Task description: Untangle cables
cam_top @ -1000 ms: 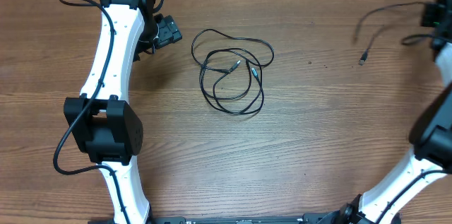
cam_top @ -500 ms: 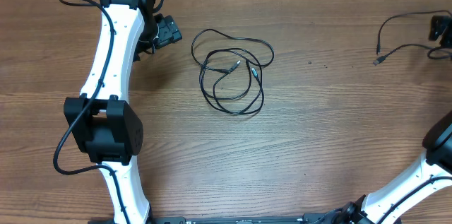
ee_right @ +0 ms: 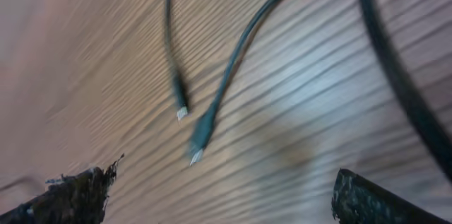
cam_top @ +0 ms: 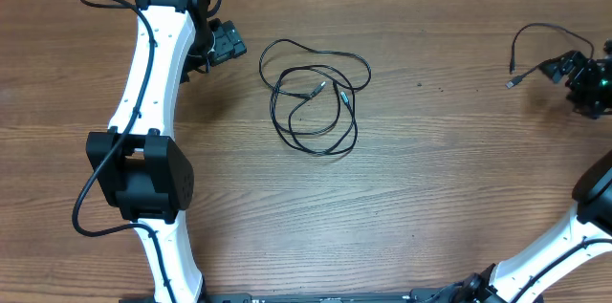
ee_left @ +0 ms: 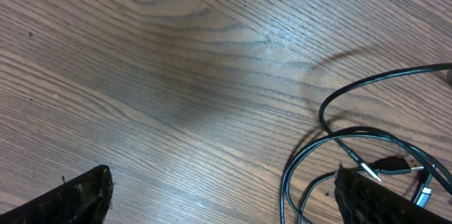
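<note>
Centrally, loosely looped black cables point(cam_top: 314, 90)

On the overhead view I count two robot arms: one left arm point(cam_top: 148, 83) and one right arm point(cam_top: 545, 241). Each arm carries one gripper, giving two: the left gripper point(cam_top: 223, 45) and the right gripper point(cam_top: 585, 78). Each wrist view shows two fingers point(ee_left: 78, 196). I count one table point(cam_top: 430, 179). On it I count two separate groups of cables: one coiled bundle point(cam_top: 308, 95) at the centre and one loose cord point(cam_top: 532, 26) at the right edge. The coiled bundle shows three plug ends point(cam_top: 320, 84); I cannot tell whether it consists of one cord or several. The right wrist view shows two plug tips point(ee_right: 198, 146).
</note>
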Motion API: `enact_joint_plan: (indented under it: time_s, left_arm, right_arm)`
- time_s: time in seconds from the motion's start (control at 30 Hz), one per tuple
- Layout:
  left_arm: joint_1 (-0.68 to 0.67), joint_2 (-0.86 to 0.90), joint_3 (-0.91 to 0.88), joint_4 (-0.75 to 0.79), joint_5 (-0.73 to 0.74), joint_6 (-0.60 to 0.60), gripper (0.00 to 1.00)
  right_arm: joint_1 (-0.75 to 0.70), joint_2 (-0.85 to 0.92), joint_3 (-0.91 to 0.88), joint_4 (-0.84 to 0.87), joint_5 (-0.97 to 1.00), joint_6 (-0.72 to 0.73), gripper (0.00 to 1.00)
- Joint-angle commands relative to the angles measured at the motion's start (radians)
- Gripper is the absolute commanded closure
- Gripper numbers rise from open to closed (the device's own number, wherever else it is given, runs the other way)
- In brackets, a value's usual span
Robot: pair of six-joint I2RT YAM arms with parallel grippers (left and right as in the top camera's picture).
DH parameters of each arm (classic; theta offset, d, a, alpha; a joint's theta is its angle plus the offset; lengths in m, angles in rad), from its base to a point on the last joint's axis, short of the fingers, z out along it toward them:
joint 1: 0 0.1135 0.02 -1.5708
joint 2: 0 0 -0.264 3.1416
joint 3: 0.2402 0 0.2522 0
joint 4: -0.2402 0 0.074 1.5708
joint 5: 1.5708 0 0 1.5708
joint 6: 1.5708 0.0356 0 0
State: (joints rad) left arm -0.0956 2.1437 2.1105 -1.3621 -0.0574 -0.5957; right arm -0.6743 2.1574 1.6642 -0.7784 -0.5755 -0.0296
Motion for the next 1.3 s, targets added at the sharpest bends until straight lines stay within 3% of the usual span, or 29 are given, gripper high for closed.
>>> enact_joint_plan:
  time_s: [0.0,0.27,0.4,0.53,0.57,0.73,0.77,0.87,1.0,1.03,1.1,1.27]
  left_arm:
    - [0.003,-0.001,0.019,0.002,-0.013,0.016,0.0]
    - [0.004,-0.001,0.019,0.002,-0.013,0.016,0.0]
    - [0.003,-0.001,0.019,0.002,-0.013,0.016,0.0]
    - [0.003,-0.001,0.019,0.002,-0.013,0.016,0.0]
    - [0.003,-0.001,0.019,0.002,-0.013,0.016,0.0]
    - [0.003,-0.001,0.019,0.002,-0.013,0.016,0.0]
    - [0.003,-0.001,0.019,0.002,-0.013,0.016,0.0]
    - [0.003,-0.001,0.019,0.002,-0.013,0.016,0.0]
    - [0.003,-0.001,0.019,0.002,-0.013,0.016,0.0]
    - [0.004,-0.001,0.019,0.002,-0.013,0.016,0.0]
    - [0.003,-0.001,0.019,0.002,-0.012,0.016,0.0]
    - [0.004,-0.001,0.019,0.002,-0.013,0.016,0.0]
  right_arm:
    - [0.0,-0.014,0.019,-0.032,-0.262,0.027,0.0]
    - [0.0,-0.014,0.019,0.019,-0.893,0.054,0.0]
    - [0.0,-0.014,0.019,0.043,-0.784,0.16,0.0]
    - [0.0,-0.014,0.018,0.051,-0.528,0.457,0.0]
    - [0.0,-0.014,0.018,0.055,-0.39,0.651,0.0]
    - [0.0,-0.014,0.018,0.064,-0.316,1.031,0.0]
    - [0.001,-0.014,0.018,0.075,-0.336,1.048,0.0]
    - [0.001,-0.014,0.018,0.094,-0.398,0.941,0.0]
    - [0.001,-0.014,0.018,0.05,-0.398,0.579,0.0]
    - [0.001,-0.014,0.018,0.015,-0.394,0.413,0.0]
    - [0.001,-0.014,0.019,-0.065,-0.309,0.269,0.0]
    - [0.001,-0.014,0.019,-0.194,-0.021,0.18,0.0]
